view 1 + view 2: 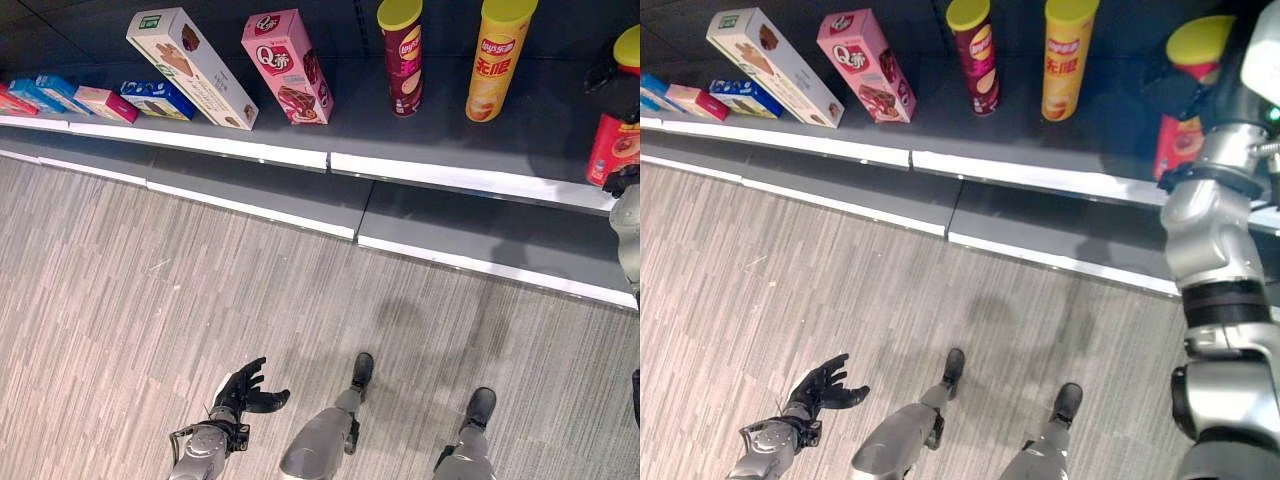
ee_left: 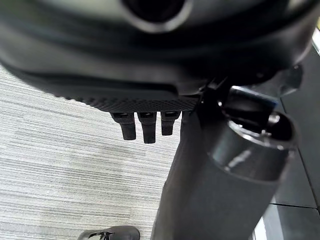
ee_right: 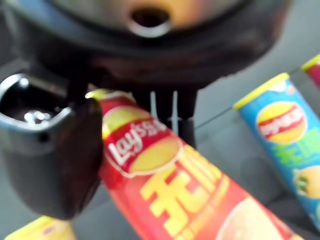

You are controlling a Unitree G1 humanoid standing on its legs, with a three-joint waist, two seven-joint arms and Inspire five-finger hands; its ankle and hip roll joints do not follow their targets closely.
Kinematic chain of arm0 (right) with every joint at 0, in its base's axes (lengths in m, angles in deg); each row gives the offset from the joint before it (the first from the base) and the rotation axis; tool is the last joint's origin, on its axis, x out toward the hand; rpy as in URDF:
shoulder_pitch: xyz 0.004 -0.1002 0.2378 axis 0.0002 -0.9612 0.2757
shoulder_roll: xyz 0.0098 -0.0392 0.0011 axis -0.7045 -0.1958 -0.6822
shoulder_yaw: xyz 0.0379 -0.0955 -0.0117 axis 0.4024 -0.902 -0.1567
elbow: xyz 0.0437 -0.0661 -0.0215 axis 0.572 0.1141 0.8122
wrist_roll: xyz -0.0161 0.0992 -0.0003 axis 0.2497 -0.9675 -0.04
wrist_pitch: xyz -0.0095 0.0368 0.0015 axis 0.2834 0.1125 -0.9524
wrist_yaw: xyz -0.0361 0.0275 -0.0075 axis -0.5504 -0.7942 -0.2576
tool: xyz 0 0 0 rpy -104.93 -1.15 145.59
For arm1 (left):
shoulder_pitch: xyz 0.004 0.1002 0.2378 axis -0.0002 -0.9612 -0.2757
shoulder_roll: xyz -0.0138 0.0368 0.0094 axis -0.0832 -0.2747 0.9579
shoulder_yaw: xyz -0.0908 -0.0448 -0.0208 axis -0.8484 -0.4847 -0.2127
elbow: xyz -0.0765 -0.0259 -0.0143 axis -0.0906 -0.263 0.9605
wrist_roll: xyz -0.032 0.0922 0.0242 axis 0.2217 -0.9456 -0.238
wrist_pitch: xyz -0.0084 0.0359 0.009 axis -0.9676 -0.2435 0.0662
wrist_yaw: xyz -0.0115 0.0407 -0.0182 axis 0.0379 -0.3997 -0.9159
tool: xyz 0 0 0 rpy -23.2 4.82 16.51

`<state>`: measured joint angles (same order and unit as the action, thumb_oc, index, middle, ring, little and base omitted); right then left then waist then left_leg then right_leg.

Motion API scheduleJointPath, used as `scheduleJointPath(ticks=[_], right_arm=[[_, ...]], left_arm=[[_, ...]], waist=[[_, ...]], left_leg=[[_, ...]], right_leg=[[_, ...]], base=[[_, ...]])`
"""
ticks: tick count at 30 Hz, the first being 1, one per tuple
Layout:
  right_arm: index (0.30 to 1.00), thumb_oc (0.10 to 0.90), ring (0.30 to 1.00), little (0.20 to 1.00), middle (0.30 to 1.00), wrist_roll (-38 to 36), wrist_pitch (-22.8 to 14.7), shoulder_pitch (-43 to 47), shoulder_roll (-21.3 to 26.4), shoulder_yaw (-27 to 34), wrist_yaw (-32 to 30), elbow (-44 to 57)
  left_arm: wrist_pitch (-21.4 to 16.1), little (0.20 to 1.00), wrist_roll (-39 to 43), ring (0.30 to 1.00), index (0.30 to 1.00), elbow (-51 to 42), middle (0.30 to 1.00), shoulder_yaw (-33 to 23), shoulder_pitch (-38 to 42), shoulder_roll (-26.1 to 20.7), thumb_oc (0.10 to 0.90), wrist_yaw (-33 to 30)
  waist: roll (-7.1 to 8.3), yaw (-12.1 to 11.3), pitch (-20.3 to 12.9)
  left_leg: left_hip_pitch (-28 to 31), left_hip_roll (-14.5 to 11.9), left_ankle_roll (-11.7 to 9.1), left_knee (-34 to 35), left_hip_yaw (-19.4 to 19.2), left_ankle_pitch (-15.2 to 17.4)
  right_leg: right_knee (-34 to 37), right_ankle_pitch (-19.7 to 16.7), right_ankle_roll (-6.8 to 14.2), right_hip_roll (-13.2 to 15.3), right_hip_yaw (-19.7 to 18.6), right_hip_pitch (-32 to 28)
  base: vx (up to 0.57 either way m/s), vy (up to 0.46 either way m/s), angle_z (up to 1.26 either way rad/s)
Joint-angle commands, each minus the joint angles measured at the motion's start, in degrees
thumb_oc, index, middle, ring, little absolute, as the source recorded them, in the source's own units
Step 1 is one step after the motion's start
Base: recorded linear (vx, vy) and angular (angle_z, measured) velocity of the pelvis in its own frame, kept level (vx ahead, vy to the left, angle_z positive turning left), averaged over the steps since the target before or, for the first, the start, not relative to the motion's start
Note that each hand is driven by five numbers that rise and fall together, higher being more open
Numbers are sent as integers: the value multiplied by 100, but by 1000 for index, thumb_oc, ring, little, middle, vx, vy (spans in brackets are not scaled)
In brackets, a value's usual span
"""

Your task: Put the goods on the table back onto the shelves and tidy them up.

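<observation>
I see the red can (image 3: 165,195) blurred and running off the wrist picture's edge, my right hand (image 1: 1175,92) covering its middle; the blue can (image 3: 285,145) is cut off too.

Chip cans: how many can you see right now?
5: a maroon can and a yellow can upright on the shelf, a red can in the right hand, and a blue can and another dark red can beyond it. More may be hidden.
</observation>
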<state>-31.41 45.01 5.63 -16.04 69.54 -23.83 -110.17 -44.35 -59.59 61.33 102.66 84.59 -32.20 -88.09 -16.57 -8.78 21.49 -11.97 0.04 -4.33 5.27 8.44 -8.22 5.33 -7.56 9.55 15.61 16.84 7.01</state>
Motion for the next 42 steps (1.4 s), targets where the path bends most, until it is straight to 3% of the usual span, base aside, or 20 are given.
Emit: scheduleJointPath(ticks=[1,31,42], right_arm=[[300,400,300,300,300,61,-217,1085,449,-119,-710,399],[300,400,300,300,300,-714,-344,1963,690,-331,-1286,-160],[300,400,300,300,300,-752,-292,2364,871,-773,-1279,-466]], left_arm=[[-224,900,112,900,900,55,900,366,-158,-383,800,-169],[-375,900,315,900,900,-309,900,610,-192,-493,800,-236],[-439,900,408,900,900,-336,900,586,-195,-497,800,-285]], waist=[[131,-180,-463],[-350,-469,-367],[-360,-520,-339]], left_leg=[[25,-233,-255,-65,-161,595],[-360,-60,-254,-45,17,470],[-493,-2,-232,-29,88,461]], right_leg=[[-630,579,541,630,-11,-189],[-716,586,545,739,-120,233],[-732,587,545,747,-278,420]], base=[[0,0,0],[0,2,0],[1,11,-2]])
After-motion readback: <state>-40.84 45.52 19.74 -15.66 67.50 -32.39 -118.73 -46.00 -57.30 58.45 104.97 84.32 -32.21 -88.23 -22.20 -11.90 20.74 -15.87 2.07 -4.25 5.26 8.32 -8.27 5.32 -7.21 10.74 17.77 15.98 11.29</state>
